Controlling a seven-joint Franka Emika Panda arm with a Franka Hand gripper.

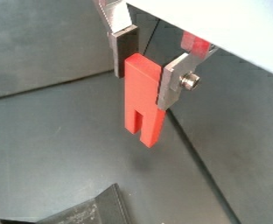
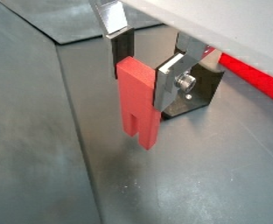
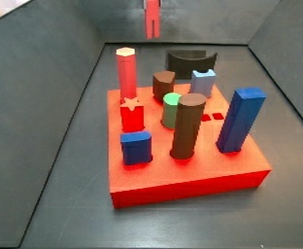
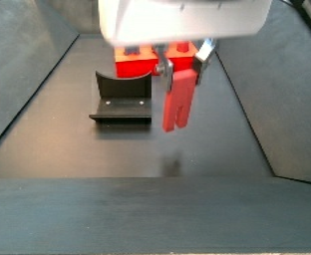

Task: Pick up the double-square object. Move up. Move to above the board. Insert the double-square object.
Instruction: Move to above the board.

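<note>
The gripper point(image 1: 147, 63) is clamped on the slim red plastic double-square object point(image 1: 142, 103), pinching its upper end; it hangs clear above the dark surface point(image 4: 132, 149), well apart from the big red square board point(image 3: 181, 170). It looks light, rigid and smooth-sided, so a high grip on the flats seems sensible.
</note>
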